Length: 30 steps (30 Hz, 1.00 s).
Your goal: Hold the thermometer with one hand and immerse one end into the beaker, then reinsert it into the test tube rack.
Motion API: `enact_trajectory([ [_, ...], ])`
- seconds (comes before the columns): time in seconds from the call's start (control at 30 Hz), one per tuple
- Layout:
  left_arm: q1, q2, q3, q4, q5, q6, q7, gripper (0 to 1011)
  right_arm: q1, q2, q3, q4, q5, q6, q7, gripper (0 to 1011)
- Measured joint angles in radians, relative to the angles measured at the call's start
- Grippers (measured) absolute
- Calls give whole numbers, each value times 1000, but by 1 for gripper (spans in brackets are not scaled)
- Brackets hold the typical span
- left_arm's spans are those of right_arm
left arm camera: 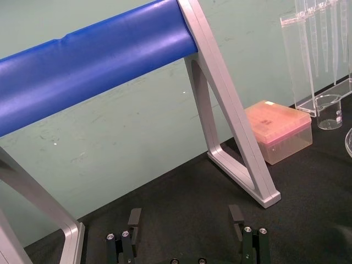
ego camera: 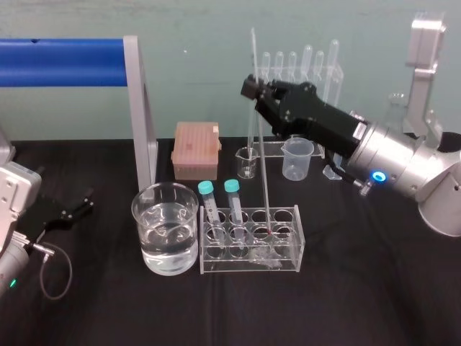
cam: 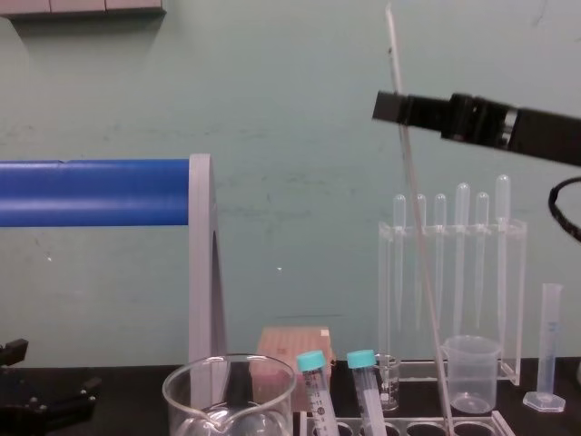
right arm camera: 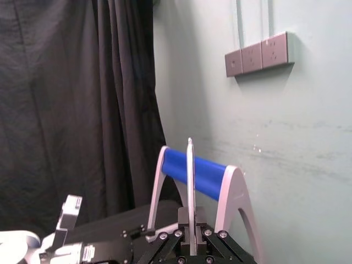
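**Black left gripper (ego camera: 85, 202) parked near left; right gripper (ego camera: 253, 90) clamped on glass**

Left gripper is held above the black cloth table (ego camera: 360, 303), fingers (left arm camera: 135, 217) spread wide, nothing between them.

Right of it is a large, wide, clear glass beaker (ego camera: 166, 231) with a thick rim, roughly half full of clear liquid.

Just beside the beaker's right wall (can't tell if touching) is a low clear plastic test tube rack (ego camera: 288, 252) with round holes. Two teal-capped tubes (ego camera: 220, 205) sit in its left holes.

A very long, thin, clear glass thermometer (ego camera: 263, 173) stands with its lower end in a rack hole right of those tubes. It leans slightly, and its top is well above everything else.

The slim black right gripper, on a silver arm with a blue ring, comes in from the far right. It is closed on the rod's upper part, with a short stub above the jaws.

Handling, my read:
- **Thermometer:** light, rigid, slick and brittle, so side load will snap it.
- **Grip:** a high grip suits a straight descent. Keep the rod vertical and lower it fully into the hole before letting go.
- **Beaker:** heavy with liquid, unlikely to shift.
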Motion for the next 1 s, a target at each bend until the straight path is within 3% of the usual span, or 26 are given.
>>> enact_trajectory([
  [1.0,0,0,0,0,0,0,0,1008,78,-88,-91,193,-112,-20,58,57],
])
